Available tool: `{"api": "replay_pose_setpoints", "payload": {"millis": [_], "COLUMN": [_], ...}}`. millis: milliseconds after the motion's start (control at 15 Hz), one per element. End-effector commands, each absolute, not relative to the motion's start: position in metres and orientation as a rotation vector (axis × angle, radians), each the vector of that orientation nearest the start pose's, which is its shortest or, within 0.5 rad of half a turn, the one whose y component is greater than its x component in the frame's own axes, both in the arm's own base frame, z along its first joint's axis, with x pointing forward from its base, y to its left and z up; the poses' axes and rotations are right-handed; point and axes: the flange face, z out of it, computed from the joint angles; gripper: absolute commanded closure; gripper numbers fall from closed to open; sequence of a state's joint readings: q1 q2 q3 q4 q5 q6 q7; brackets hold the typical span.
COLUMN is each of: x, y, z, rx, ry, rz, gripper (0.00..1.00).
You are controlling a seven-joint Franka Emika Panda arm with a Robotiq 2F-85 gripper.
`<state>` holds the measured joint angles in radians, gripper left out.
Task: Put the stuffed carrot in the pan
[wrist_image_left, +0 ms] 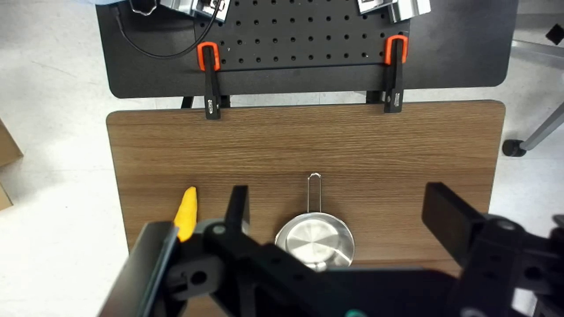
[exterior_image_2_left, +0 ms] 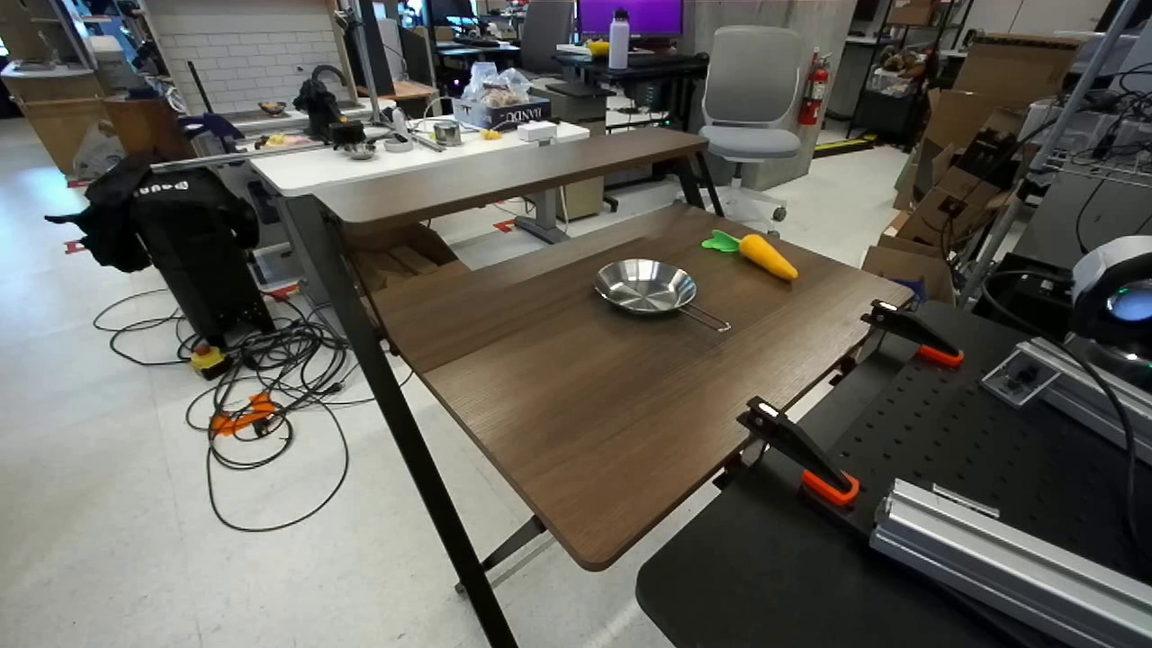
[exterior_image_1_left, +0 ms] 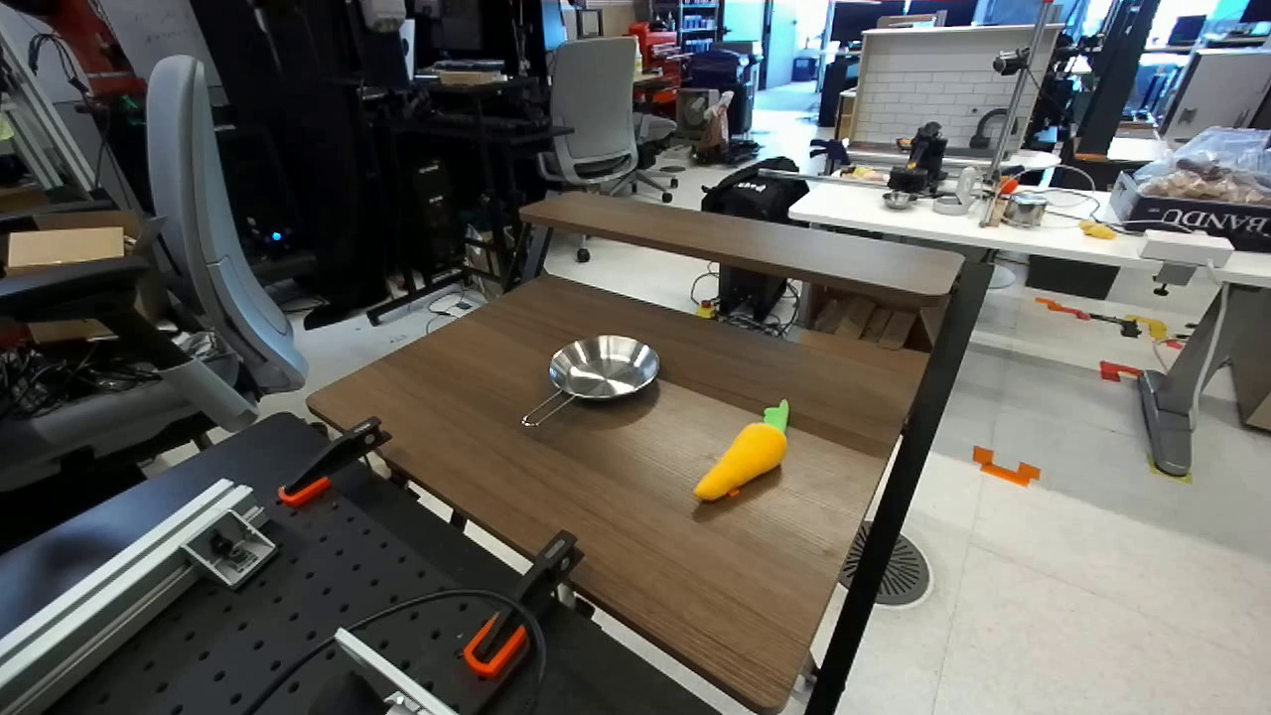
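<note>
The stuffed carrot, a yellow-orange plush cone with a green top, lies on its side on the brown table in both exterior views. In the wrist view the carrot shows at the left, its top end hidden behind my gripper. The silver pan stands upright on the table, apart from the carrot, and holds nothing; it also shows in an exterior view. In the wrist view the pan is partly covered by my gripper. My gripper is wide open and empty, above the table. It is outside one exterior view and just reaches into the top edge of the other.
The brown table has a raised shelf along its far edge and a dark slanted leg. Two black clamps with orange pads overlap the table's near edge from the black perforated bench.
</note>
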<state>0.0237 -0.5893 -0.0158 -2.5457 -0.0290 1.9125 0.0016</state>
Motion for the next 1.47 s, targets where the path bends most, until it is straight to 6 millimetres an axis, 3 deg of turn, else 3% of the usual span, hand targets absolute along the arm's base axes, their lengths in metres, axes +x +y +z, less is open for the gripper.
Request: {"api": "replay_pose_setpoints", "payload": {"millis": [0,733,1400], "x": [0.366,0.386,0.443], "y": [-0.009,-0.054,-0.102], "z": [0.455,0.392,0.319], "rx": [-3.157,-3.139,-3.152], "ry": [-0.010,0.147,0.248], "rz": [0.082,0.245,0.306], "gripper": [0.00,0.00,0.00]}}
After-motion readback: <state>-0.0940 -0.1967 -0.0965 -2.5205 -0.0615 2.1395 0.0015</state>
